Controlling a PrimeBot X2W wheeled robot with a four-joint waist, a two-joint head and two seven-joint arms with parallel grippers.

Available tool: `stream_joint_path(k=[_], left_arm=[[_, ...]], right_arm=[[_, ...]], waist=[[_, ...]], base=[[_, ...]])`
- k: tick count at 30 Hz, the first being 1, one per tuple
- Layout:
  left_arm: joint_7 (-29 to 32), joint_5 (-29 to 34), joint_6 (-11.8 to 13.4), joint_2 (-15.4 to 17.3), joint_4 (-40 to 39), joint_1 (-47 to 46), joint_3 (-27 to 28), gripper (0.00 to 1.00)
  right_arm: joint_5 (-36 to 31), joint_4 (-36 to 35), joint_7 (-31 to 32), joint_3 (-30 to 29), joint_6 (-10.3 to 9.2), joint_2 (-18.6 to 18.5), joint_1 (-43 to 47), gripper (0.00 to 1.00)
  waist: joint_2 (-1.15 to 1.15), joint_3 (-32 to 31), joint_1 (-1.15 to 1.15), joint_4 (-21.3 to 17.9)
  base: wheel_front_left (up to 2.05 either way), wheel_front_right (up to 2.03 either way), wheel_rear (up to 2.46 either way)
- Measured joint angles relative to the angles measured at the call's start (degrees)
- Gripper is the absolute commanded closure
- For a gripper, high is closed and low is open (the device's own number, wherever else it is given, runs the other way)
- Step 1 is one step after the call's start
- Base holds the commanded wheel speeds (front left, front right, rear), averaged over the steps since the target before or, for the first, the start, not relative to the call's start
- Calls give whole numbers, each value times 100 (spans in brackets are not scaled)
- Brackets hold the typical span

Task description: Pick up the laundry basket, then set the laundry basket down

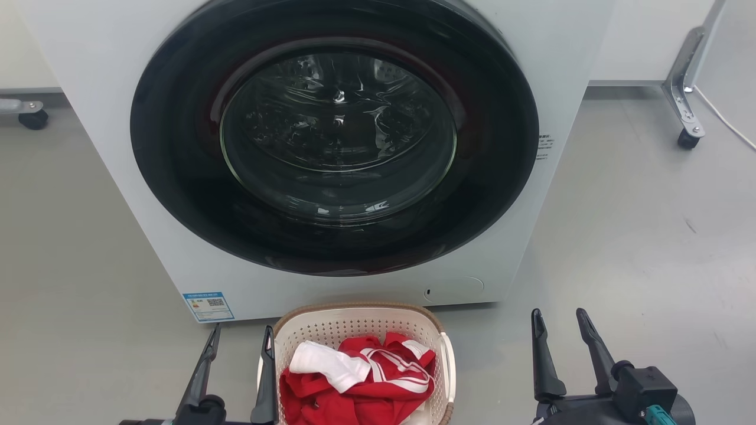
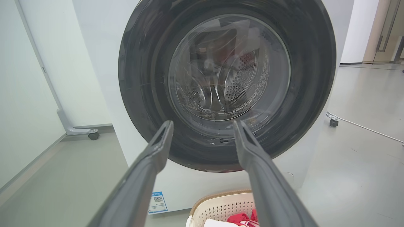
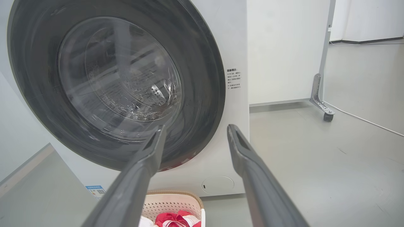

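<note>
The laundry basket (image 1: 354,324) is cream-white perforated plastic with a brown rim, standing on the floor just in front of the washing machine, with red and white clothes (image 1: 360,378) inside. Its far rim also peeks in low in the left wrist view (image 2: 217,205) and the right wrist view (image 3: 173,201). My left gripper (image 1: 239,342) is open just left of the basket, its right finger close beside the basket's left wall. My right gripper (image 1: 560,324) is open off to the basket's right, well apart from it. Neither holds anything.
The white washing machine (image 1: 555,88) with its shut round dark glass door (image 1: 336,136) rises directly behind the basket. Grey floor spreads to both sides. Castor feet of white panels stand at far left (image 1: 32,118) and far right (image 1: 688,139), with a white cable (image 1: 726,121) nearby.
</note>
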Motion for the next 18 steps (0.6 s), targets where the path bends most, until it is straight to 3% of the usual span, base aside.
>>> stream_joint_path(k=[18], left_arm=[[0, 7, 0, -13, 2, 1, 30, 0]], right_arm=[[74, -18, 0, -19, -1, 0, 5, 0]], waist=[[0, 48, 0, 1]], base=[[0, 0, 0]])
